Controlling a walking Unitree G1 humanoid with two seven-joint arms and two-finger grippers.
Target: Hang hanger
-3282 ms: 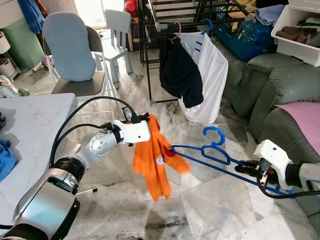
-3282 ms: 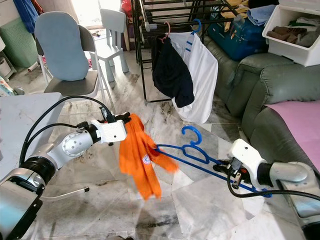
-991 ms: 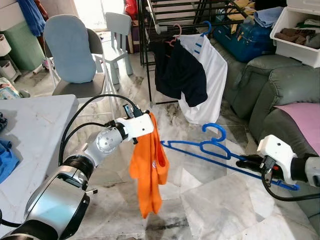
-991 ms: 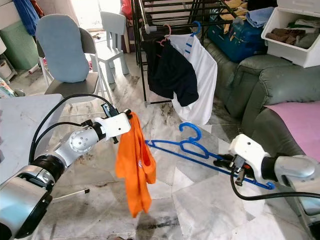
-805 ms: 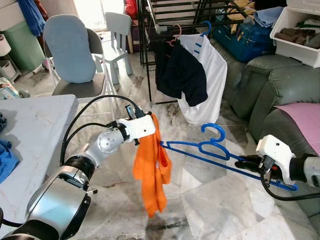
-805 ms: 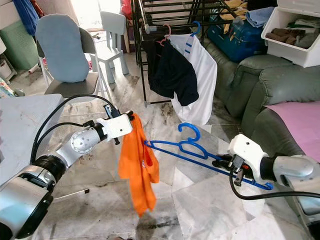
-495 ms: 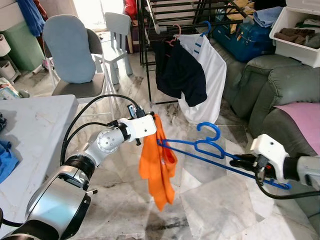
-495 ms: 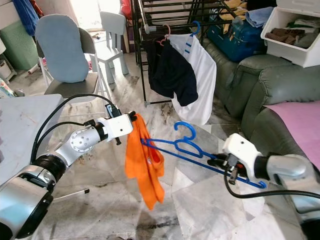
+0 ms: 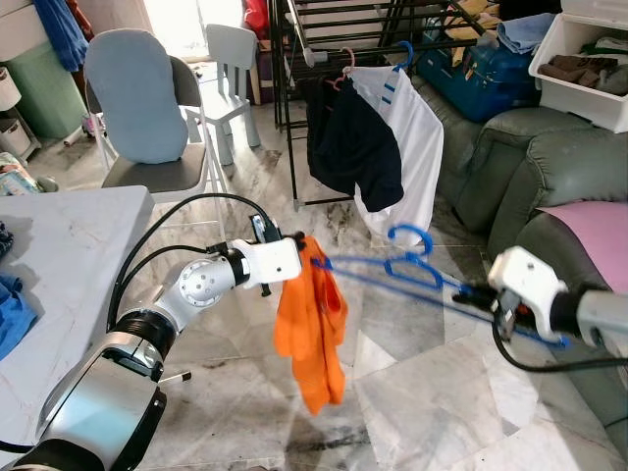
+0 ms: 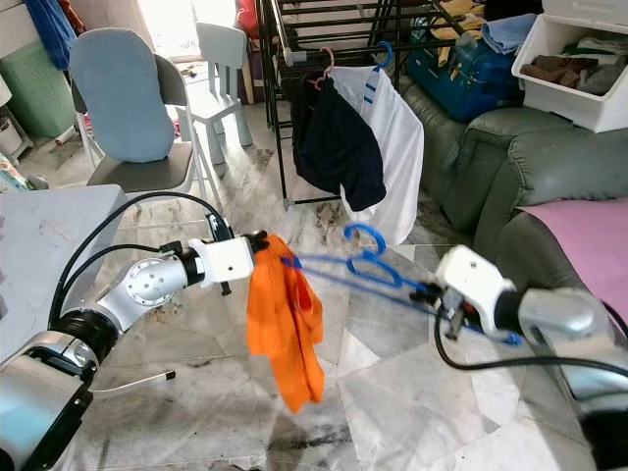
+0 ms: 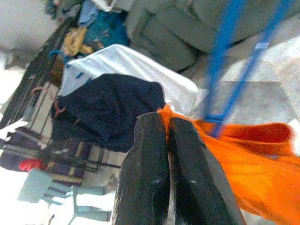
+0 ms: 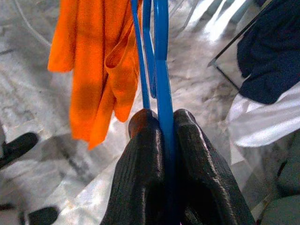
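Blue hanger (image 10: 378,270): light, stiff, slick plastic; right gripper (image 12: 158,123) clamped on one end. Orange garment (image 9: 312,329): limp, pinched at its top by left gripper (image 11: 165,127).

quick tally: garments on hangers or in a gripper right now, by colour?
Orange: 1, the orange garment, pinched by the left gripper.
Dark navy: 1, the navy garment on the drying rack.
White: 1, the white shirt beside it.
Total: 3.
The right gripper holds the blue hanger, one end in front of the orange garment.
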